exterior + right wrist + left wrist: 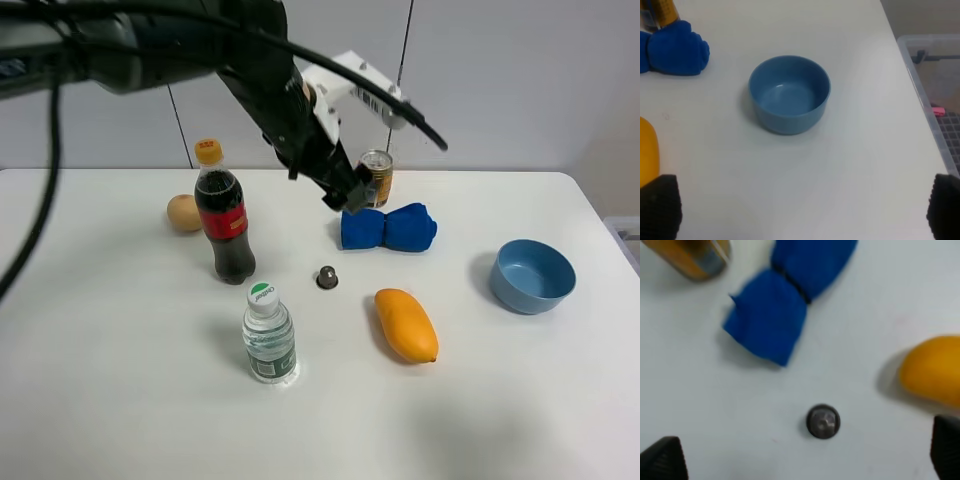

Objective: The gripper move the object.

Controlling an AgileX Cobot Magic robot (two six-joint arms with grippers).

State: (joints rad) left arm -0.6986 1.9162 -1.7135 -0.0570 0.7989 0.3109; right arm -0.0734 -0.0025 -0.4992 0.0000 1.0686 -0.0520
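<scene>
The object, a tiny dark grey-brown capsule [327,277] with a lighter top, stands alone on the white table [120,380] between the cola bottle and the mango. My left gripper [352,194] hangs in the air above and behind it, near the can. In the left wrist view the capsule [823,421] lies between the two wide-apart fingertips [662,459], nearer the gripper [805,460] than the blue cloth; the jaws are open and empty. My right gripper [801,210] is open and empty, apart from the blue bowl; it is out of the exterior view.
A cola bottle [225,215], a water bottle [269,335], an orange mango [406,325], a blue cloth bundle [388,228], a can [377,176], a beige ball [183,212] and a blue bowl [532,276] stand around. A clear bin [935,75] sits past the right edge.
</scene>
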